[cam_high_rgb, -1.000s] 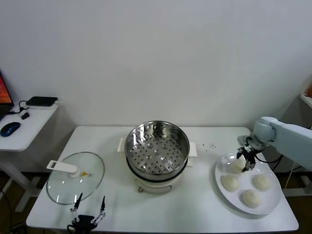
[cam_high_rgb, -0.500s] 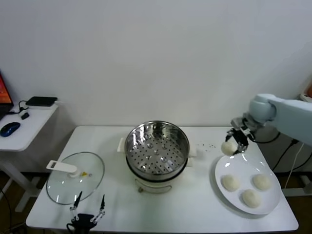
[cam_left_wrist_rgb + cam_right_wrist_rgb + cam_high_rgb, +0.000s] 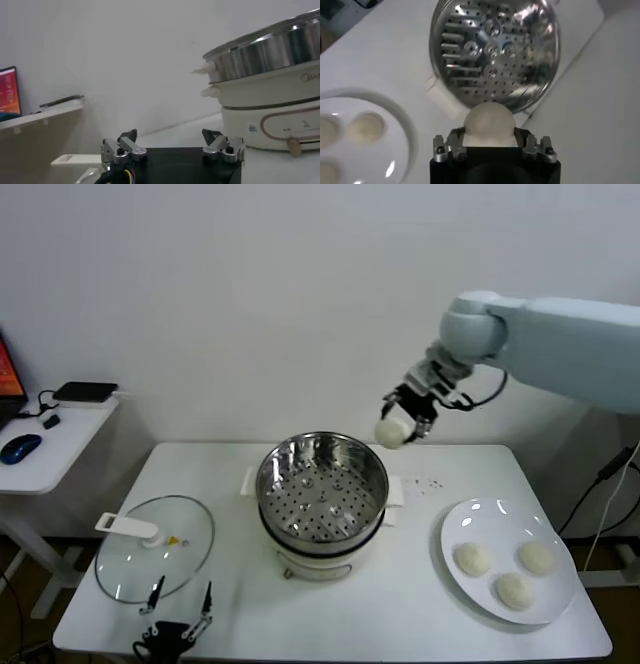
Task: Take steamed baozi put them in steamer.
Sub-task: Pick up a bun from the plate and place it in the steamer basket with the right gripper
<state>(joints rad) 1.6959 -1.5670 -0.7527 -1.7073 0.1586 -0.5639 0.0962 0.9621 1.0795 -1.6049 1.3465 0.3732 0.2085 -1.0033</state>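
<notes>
My right gripper (image 3: 402,424) is shut on a cream-white baozi (image 3: 390,432) and holds it in the air just past the steamer's right rim. In the right wrist view the baozi (image 3: 488,123) sits between the fingers, with the steamer (image 3: 492,47) beyond it. The steamer (image 3: 322,484) is a shiny perforated steel basket on a white cooker base at the table's middle, and it holds nothing. Three more baozi (image 3: 472,559) (image 3: 536,557) (image 3: 515,590) lie on the white plate (image 3: 560,604) at the right. My left gripper (image 3: 177,624) is open, parked low at the table's front left.
A glass lid (image 3: 155,547) with a white handle lies flat left of the steamer. A side table (image 3: 50,449) with a mouse stands at the far left. The steamer's wall (image 3: 270,50) rises some way to the right of my left gripper (image 3: 172,146).
My right gripper lifted one baozi off the plate and carried it up and left, from the plate's far edge to just beside the steamer's right rim. The left arm stayed put.
</notes>
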